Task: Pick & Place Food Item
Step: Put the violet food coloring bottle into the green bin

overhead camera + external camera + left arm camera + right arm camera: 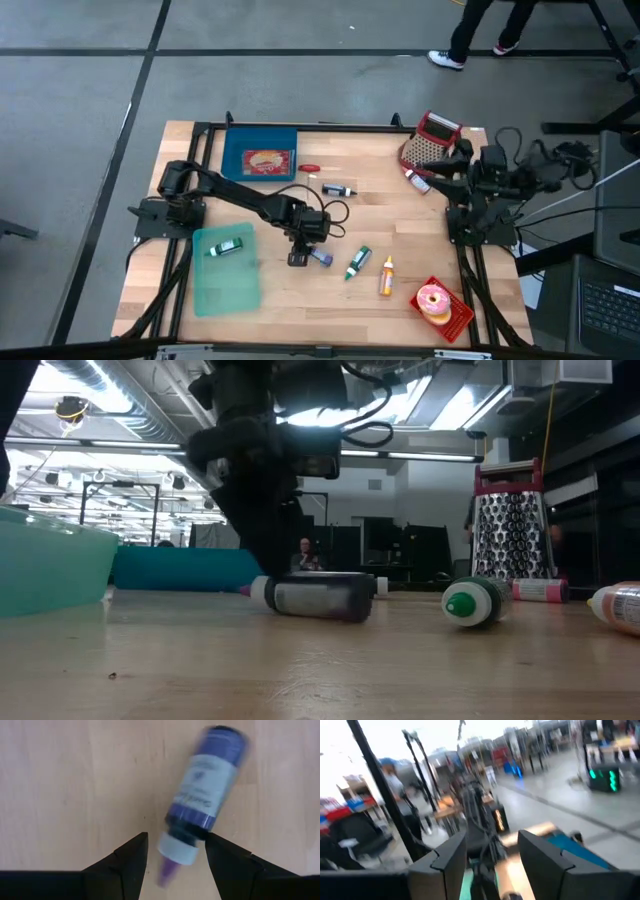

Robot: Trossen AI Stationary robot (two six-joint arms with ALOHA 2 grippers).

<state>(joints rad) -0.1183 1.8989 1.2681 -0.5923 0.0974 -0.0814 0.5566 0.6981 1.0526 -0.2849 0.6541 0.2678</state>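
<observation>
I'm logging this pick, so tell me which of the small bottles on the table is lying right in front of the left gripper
The purple bottle, its white cap and purple tip between the left gripper's open fingers. The green-capped bottle and orange bottle lie farther right.

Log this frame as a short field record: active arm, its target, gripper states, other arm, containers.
active arm: left gripper, open, low over the table
target: purple bottle lying on its side, cap end between the fingers, not gripped
other arm: right gripper, open, raised at table's right edge
containers: green tray holding one bottle; blue tray
</observation>
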